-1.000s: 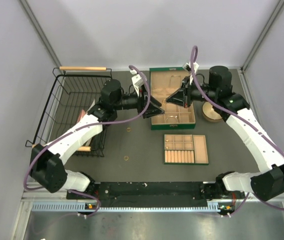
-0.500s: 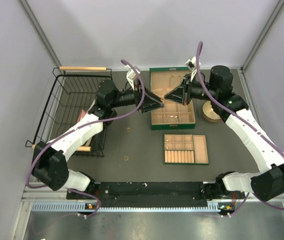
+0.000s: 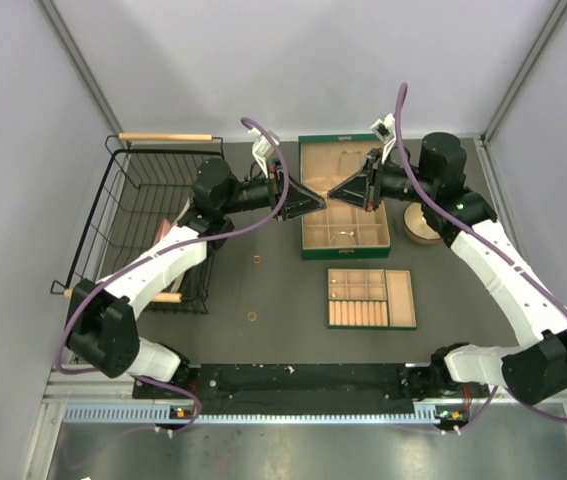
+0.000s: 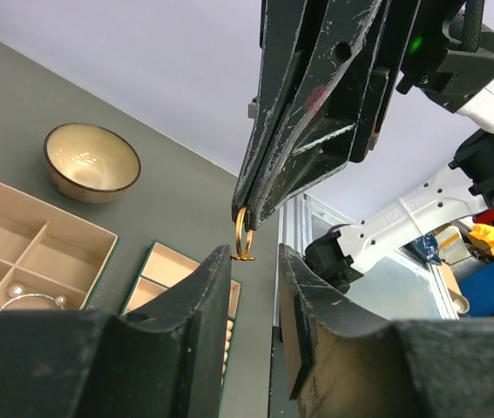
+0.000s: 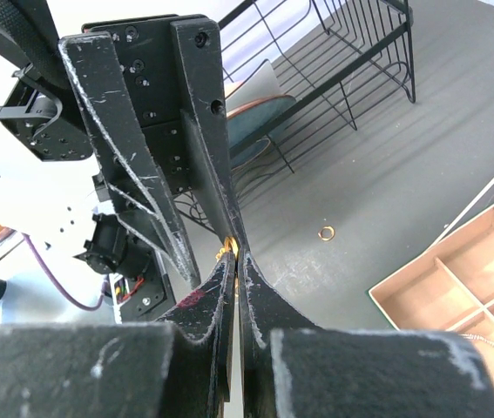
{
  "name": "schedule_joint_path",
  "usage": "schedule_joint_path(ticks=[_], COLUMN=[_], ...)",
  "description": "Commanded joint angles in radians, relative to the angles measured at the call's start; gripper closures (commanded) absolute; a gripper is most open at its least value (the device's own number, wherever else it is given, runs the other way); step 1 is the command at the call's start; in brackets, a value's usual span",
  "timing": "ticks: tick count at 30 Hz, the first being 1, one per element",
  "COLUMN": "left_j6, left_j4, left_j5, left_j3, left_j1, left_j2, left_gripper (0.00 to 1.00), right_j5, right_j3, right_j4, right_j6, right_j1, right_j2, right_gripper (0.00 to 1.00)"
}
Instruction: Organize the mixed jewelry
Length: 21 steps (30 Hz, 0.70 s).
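Note:
The mixed jewelry is spread about. One gold ring [image 4: 244,232] [image 5: 231,247] is pinched at the tips of my right gripper [image 5: 234,252] [image 3: 334,197], which is shut on it in the air over the left edge of the green box [image 3: 306,215]. My left gripper [image 4: 253,254] [image 3: 319,204] meets it tip to tip. Its jaws stand apart on either side of the ring, the left fingertip [image 4: 221,258] right against it. Two more gold rings [image 3: 258,260] [image 3: 252,316] lie on the mat; one of them [image 5: 326,232] shows in the right wrist view. A thin bracelet [image 3: 341,236] lies in the box.
A tan compartment tray [image 3: 400,300] with ring rolls sits in front of the green box. A round wooden bowl [image 3: 423,226] [image 4: 90,161] stands right of the box. A black wire basket [image 3: 123,215] holding flat items occupies the left side.
The left gripper's jaws have narrowed around the ring that the right gripper holds. Both arms shifted slightly upward a second ago, then the right one held still.

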Motion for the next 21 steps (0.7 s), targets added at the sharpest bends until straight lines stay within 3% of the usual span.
schedule_joint_path(ticks=[1,7,14,18,21], left_j6=[-0.011,-0.023,-0.031,-0.026,0.012], left_j4=[0.049,0.049,0.045,0.032,0.0], left_j5=[0.007,0.007,0.009,0.003,0.001], left_j3=[0.01,0.024,0.033,0.03,0.032], left_j1=[0.004,0.003,0.003,0.004,0.003], left_j2=[0.005,0.025,0.042,0.043,0.034], left_gripper=[0.69,0.71,0.84,1.0,1.0], right_j5=[-0.009,-0.009,-0.004,-0.001,0.002], right_j3=[-0.019,-0.037,-0.06,-0.065,-0.066], right_j4=[0.054,0.065,0.073,0.074,0.07], right_j6=[0.014,0.014,0.013,0.006,-0.001], right_j1=[-0.001,-0.003,-0.003,-0.003,-0.003], right_j2=[-0.033,-0.039,-0.059,-0.068,-0.078], right_gripper=[1.0,1.0,1.0,1.0,0.96])
